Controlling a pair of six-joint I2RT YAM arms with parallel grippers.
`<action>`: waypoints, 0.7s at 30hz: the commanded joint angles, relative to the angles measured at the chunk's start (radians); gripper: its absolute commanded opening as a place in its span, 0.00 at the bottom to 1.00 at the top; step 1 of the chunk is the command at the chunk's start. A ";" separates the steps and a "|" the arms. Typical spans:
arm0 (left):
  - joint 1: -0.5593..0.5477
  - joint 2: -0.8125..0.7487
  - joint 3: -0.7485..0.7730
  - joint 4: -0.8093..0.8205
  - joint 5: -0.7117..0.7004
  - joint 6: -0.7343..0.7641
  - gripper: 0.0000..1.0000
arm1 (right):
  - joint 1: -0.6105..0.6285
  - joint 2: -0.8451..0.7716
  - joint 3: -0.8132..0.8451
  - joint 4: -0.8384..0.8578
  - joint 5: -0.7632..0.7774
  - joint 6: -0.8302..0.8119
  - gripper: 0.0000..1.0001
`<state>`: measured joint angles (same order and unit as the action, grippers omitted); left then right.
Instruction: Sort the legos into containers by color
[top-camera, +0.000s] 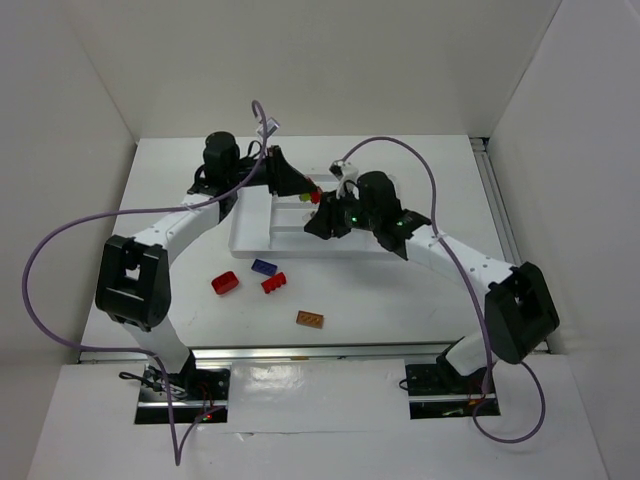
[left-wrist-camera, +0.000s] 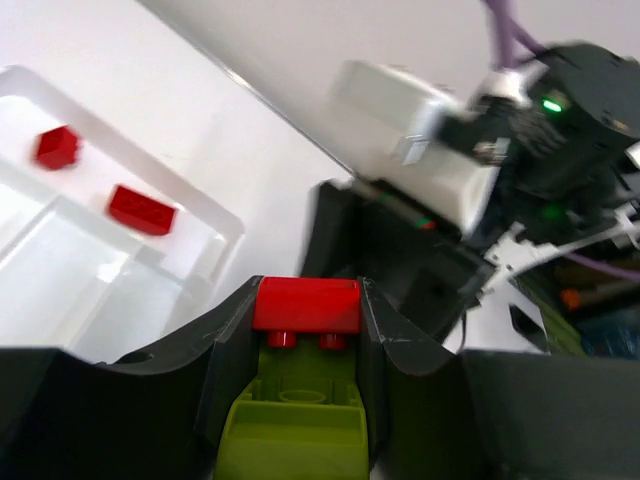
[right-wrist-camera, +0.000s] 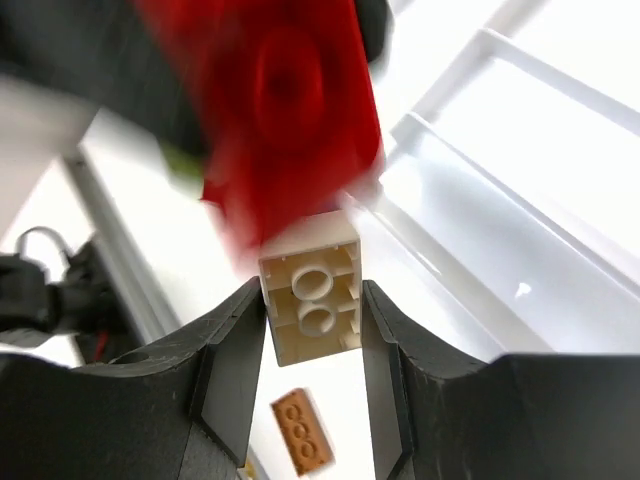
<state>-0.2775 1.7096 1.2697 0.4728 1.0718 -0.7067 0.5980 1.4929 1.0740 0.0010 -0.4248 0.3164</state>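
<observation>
My left gripper (top-camera: 309, 196) (left-wrist-camera: 305, 320) is shut on a yellow-green lego (left-wrist-camera: 290, 420) with a red lego (left-wrist-camera: 305, 303) stuck on its far end. It holds them above the middle of the far side of the white tray (top-camera: 262, 215). My right gripper (top-camera: 319, 209) (right-wrist-camera: 312, 300) is shut on a tan lego (right-wrist-camera: 312, 285), which touches that red lego (right-wrist-camera: 285, 110), blurred in this view. Two red legos (left-wrist-camera: 57, 146) (left-wrist-camera: 141, 209) lie in a tray compartment. On the table lie a red lego (top-camera: 225, 283), a dark blue one (top-camera: 264, 267), another red one (top-camera: 273, 285) and an orange-brown one (top-camera: 309, 319) (right-wrist-camera: 302, 433).
The tray's raised dividers (right-wrist-camera: 480, 180) run just under and right of my right gripper. The right arm's wrist (left-wrist-camera: 520, 130) fills the far side of the left wrist view. Both arms' purple cables (top-camera: 60, 240) loop over the table. White walls enclose the table.
</observation>
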 joint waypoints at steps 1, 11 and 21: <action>0.038 -0.041 0.045 -0.107 -0.110 0.061 0.00 | 0.003 -0.115 -0.048 -0.055 0.173 -0.028 0.10; 0.070 -0.093 0.086 -0.578 -0.548 0.234 0.00 | -0.010 0.018 0.041 -0.171 0.601 0.119 0.14; 0.070 -0.153 -0.036 -0.565 -0.601 0.185 0.00 | -0.020 0.343 0.244 -0.159 0.650 0.148 0.22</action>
<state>-0.2054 1.5883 1.2400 -0.0814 0.5091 -0.5045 0.5854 1.8244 1.2453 -0.1616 0.1616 0.4351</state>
